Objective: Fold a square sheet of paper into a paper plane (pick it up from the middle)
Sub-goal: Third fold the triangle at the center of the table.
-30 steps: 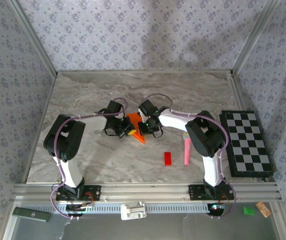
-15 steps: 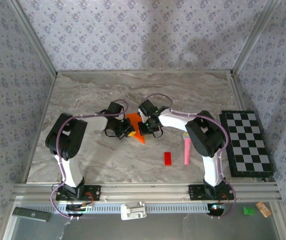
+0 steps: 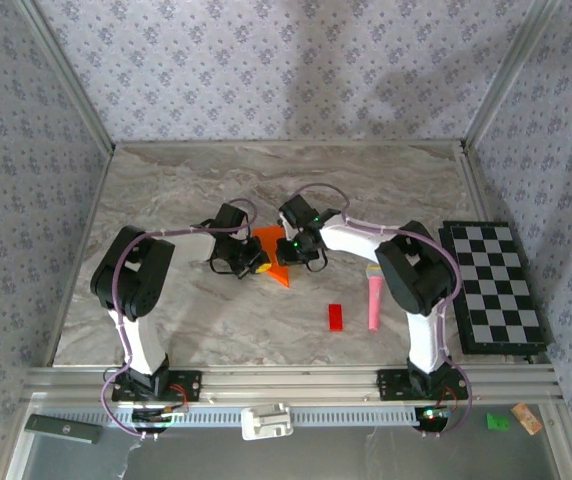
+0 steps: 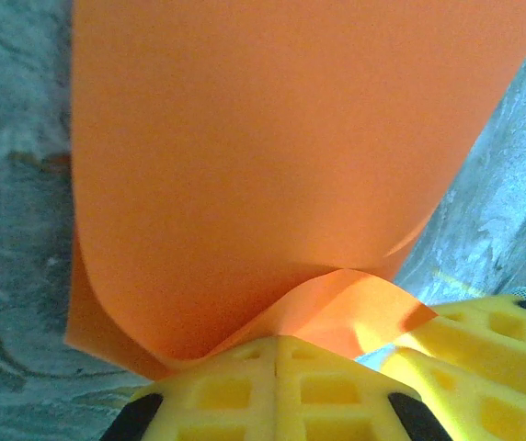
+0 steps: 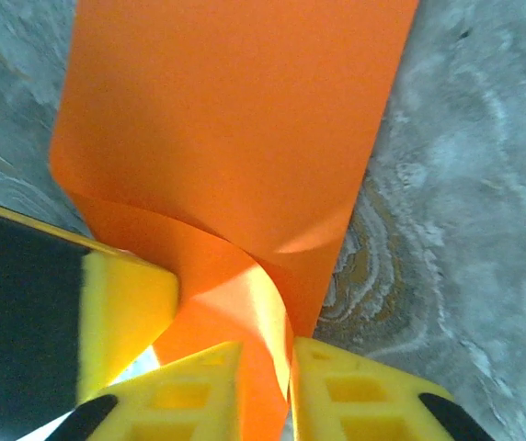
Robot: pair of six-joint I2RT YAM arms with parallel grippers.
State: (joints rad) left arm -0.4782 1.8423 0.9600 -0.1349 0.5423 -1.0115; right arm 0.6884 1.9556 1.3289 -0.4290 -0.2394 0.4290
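The square sheet of paper (image 3: 270,239) is bright orange, bent and partly folded, lying on the marble table (image 3: 186,190) between both grippers. My left gripper (image 3: 258,265) is shut on a curled edge of the paper (image 4: 245,165), its yellow fingers (image 4: 235,386) pressed together. My right gripper (image 5: 265,356) faces it from the right, with its jaws a little apart. A fold of the paper (image 5: 235,138) runs loosely through that gap. The left gripper's yellow finger (image 5: 125,308) shows close beside it. No pointed paper plane shape shows.
A small red block (image 3: 335,317) and a pink toy microphone (image 3: 374,300) lie on the table to the right front of the grippers. A black-and-white checkerboard (image 3: 494,287) sits at the right edge. Patterned walls close in the back and sides.
The right gripper's jaws have parted slightly from shut, and its wrist has shifted a little back and right. The left gripper stays shut on the paper.
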